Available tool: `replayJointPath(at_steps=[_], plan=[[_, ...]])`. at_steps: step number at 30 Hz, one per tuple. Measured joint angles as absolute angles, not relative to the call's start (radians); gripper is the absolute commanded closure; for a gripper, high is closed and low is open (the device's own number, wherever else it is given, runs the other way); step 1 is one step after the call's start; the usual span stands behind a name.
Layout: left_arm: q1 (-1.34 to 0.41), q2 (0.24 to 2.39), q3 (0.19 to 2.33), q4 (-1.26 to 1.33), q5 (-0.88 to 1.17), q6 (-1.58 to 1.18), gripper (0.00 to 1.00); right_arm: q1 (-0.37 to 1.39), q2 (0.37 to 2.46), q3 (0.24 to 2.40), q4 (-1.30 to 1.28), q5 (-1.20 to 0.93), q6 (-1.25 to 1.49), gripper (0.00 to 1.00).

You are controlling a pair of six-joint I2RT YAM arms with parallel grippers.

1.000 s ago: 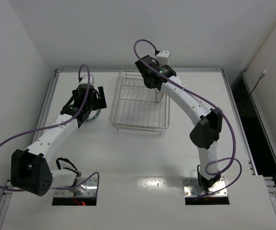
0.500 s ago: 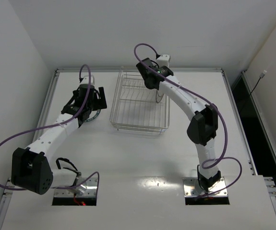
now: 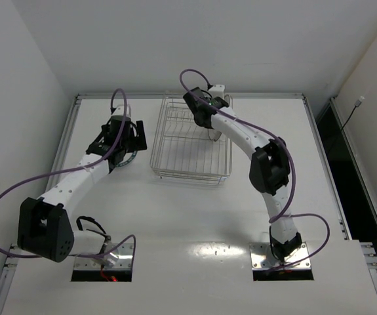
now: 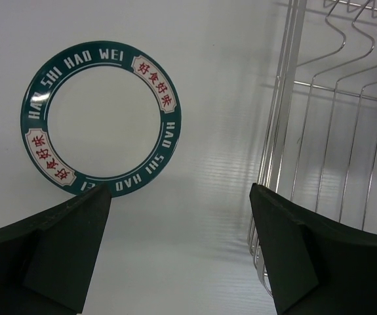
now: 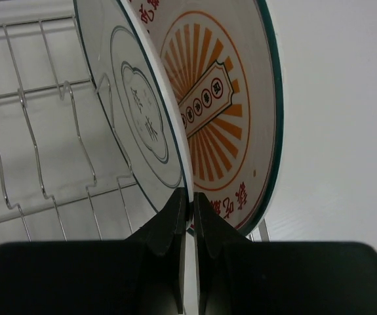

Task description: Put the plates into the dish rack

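Note:
The teal-rimmed plate (image 4: pixel 101 118) lies flat on the table left of the dish rack (image 4: pixel 332 131); part of its rim shows in the top view (image 3: pixel 131 157). My left gripper (image 4: pixel 181 249) is open and empty above the table, between that plate and the rack's left side; in the top view it is over the plate (image 3: pixel 126 138). My right gripper (image 5: pixel 189 195) is shut on the rim of the dark-ring plate (image 5: pixel 142 118), held on edge over the rack's tines. The orange sunburst plate (image 5: pixel 221 98) stands upright just behind it at the rack's right end.
The silver wire rack (image 3: pixel 191 141) sits at the far centre of the white table, with walls close behind and on the left. My right arm (image 3: pixel 240 134) reaches across the rack's right side. Purple cables loop above both wrists.
My right arm has swung left and its elbow has drawn in, lowering the dark-ring plate into the rack. My left gripper has shifted only slightly.

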State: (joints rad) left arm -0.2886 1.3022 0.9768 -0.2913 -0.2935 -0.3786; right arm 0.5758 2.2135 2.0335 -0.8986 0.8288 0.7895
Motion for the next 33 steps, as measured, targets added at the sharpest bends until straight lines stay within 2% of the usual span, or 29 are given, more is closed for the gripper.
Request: replayJointPath(at_steps=[4,5,7,10,11,15,23,33], plan=[[-0.289,1.343,0.992,-0.308,-0.303,-0.379,0.14,0.571,2.189,1.983,-0.860,0.796,0.785,0.81],[-0.289,1.363,1.003,-0.315,-0.308,-0.379,0.14,0.571,2.184,1.967,-0.854,0.782,0.782,0.71],[-0.289,1.411,1.030,-0.337,-0.322,-0.379,0.12,0.573,2.172,1.922,-0.838,0.751,0.770,0.61],[-0.289,1.493,1.079,-0.376,-0.348,-0.384,0.12,0.582,2.132,1.855,-0.789,0.701,0.752,0.52],[-0.289,1.518,1.089,-0.385,-0.359,-0.387,0.12,0.589,2.105,1.829,-0.778,0.687,0.744,0.45],[-0.289,1.596,1.110,-0.427,-0.397,-0.399,0.10,0.620,1.905,1.692,-0.714,0.622,0.696,0.35],[-0.289,1.707,1.153,-0.484,-0.478,-0.405,0.10,0.633,1.565,1.651,-0.600,0.501,0.630,0.32],[-0.289,1.880,1.186,-0.508,-0.541,-0.403,0.17,0.631,1.471,1.576,-0.553,0.415,0.594,0.31]])
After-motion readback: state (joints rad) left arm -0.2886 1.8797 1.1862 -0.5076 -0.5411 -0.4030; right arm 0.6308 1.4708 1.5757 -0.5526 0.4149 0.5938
